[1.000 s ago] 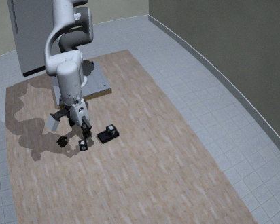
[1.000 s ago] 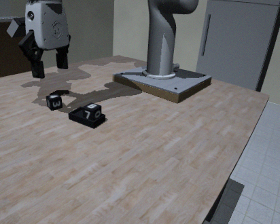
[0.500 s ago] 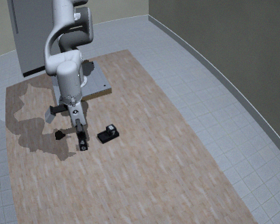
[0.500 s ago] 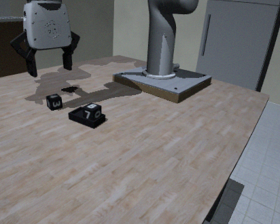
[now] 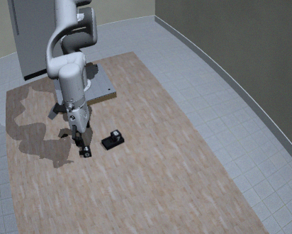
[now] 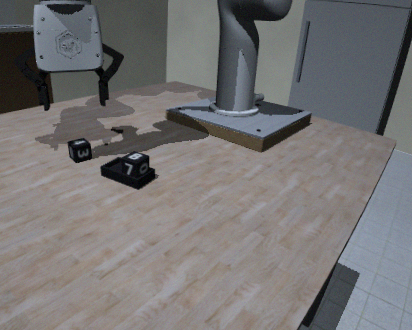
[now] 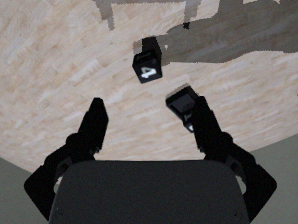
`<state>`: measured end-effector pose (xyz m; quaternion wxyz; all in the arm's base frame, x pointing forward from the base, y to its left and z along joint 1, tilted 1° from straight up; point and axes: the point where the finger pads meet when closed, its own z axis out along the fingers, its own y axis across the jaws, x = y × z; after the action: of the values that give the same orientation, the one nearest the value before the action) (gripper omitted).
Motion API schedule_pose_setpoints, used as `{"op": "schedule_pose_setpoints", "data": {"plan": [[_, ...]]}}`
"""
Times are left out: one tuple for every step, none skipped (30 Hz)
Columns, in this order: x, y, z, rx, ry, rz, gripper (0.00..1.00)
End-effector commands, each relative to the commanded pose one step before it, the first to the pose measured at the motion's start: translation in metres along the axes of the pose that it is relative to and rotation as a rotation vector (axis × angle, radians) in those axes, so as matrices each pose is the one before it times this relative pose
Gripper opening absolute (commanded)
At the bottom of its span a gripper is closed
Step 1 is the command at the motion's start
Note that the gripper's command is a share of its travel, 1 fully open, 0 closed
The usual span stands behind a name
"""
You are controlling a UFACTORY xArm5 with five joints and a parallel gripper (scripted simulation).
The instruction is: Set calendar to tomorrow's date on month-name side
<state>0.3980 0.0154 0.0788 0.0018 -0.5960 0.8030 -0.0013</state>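
Observation:
The black tray (image 5: pixel 108 145) (image 6: pixel 117 179) (image 7: pixel 181 105) lies flat on the table. One black cube (image 5: pixel 115 135) (image 6: pixel 135 165) stands in one end of it, with 8 on top and 7 and 0 on its sides in the exterior view. The tray's other end is empty. A second cube (image 5: pixel 86 152) (image 6: pixel 79 150) (image 7: pixel 147 67) is on the table beside the tray. It shows a 3 lying sideways in the exterior view and a 4 in the wrist view. My gripper (image 5: pixel 84 136) (image 6: pixel 75 105) (image 7: pixel 149 107) is open and empty, above the table. In the wrist view one finger partly hides the tray and its cube.
The arm's base plate (image 5: pixel 103 85) (image 6: pixel 281 120) stands at the back of the wooden table (image 5: pixel 139 184) (image 6: pixel 196 235). The shadows of the arm and gripper fall across the table near the loose cube. A grey cabinet (image 5: pixel 32 35) (image 6: pixel 351 65) stands behind the base.

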Motion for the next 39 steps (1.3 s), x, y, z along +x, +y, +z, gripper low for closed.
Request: {"op": "schedule_pose_setpoints", "data": {"plan": [[-0.00014, -0.00122, -0.00138, 0.00330, -0.00144, 0.15175, 1.00], [0.00011, -0.00004, -0.00008, 0.00003, -0.00001, 0.05387, 1.00], [0.00005, -0.00002, -0.00004, 0.00001, -0.00001, 0.02449, 1.00], [0.00007, -0.00003, -0.00005, 0.00002, -0.00001, 0.03586, 1.00], [0.00006, -0.00003, -0.00005, 0.00001, -0.00001, 0.03175, 1.00], [0.00002, -0.00001, -0.00001, 0.00000, 0.00000, 0.00889, 1.00], [0.00010, -0.00005, -0.00008, 0.00002, -0.00001, 0.05350, 1.00], [0.00004, -0.00002, -0.00003, 0.00001, -0.00001, 0.02093, 1.00], [0.00008, -0.00005, -0.00006, 0.00002, -0.00001, 0.04057, 1.00], [0.00000, 0.00000, 0.00000, 0.00000, 0.00000, 0.00000, 1.00], [0.00000, 0.00000, 0.00000, 0.00000, 0.00000, 0.00000, 1.00], [0.00006, -0.00004, -0.00005, 0.00001, -0.00001, 0.03155, 1.00], [0.00012, -0.00009, -0.00010, 0.00003, -0.00002, 0.06960, 1.00], [0.00006, -0.00005, -0.00005, 0.00001, -0.00001, 0.03449, 1.00], [0.00004, -0.00004, -0.00004, 0.00001, -0.00001, 0.02632, 1.00], [0.00001, -0.00001, -0.00001, 0.00000, 0.00000, 0.00607, 1.00], [0.00009, -0.00008, -0.00008, 0.00002, -0.00002, 0.05498, 1.00], [0.00001, -0.00001, -0.00001, 0.00000, 0.00000, 0.00900, 1.00], [0.00008, -0.00008, -0.00008, 0.00002, -0.00002, 0.05139, 1.00], [0.00001, -0.00002, -0.00001, 0.00000, 0.00000, 0.00952, 1.00], [0.00007, -0.00009, -0.00008, 0.00001, -0.00002, 0.05137, 1.00], [0.00001, -0.00001, -0.00001, 0.00000, 0.00000, 0.00631, 1.00], [0.00007, -0.00010, -0.00008, 0.00001, -0.00002, 0.05432, 1.00], [0.00004, -0.00005, -0.00004, 0.00001, -0.00001, 0.02940, 1.00], [0.00002, -0.00004, -0.00003, 0.00000, -0.00001, 0.02145, 1.00], [0.00004, -0.00008, -0.00006, 0.00001, -0.00002, 0.04063, 1.00], [0.00000, 0.00000, 0.00000, 0.00000, 0.00000, 0.00000, 1.00], [0.00000, 0.00000, 0.00000, 0.00000, 0.00000, 0.00000, 1.00], [0.00001, -0.00001, -0.00001, 0.00000, 0.00000, 0.00665, 1.00], [0.00004, -0.00009, -0.00006, 0.00001, -0.00002, 0.04365, 1.00], [0.00004, -0.00008, -0.00006, 0.00001, -0.00002, 0.03997, 1.00], [0.00003, -0.00007, -0.00005, 0.00001, -0.00002, 0.03628, 1.00], [0.00003, -0.00007, -0.00005, 0.00000, -0.00002, 0.03259, 1.00], [0.00002, -0.00006, -0.00004, 0.00000, -0.00001, 0.02894, 1.00], [0.00002, -0.00005, -0.00004, 0.00000, -0.00001, 0.02536, 1.00], [0.00001, -0.00005, -0.00003, 0.00000, -0.00001, 0.02187, 1.00], [0.00001, -0.00004, -0.00003, 0.00000, -0.00001, 0.01851, 1.00], [0.00001, -0.00003, -0.00002, 0.00000, -0.00001, 0.01532, 1.00], [0.00001, -0.00003, -0.00002, 0.00000, -0.00001, 0.01232, 1.00]]}}
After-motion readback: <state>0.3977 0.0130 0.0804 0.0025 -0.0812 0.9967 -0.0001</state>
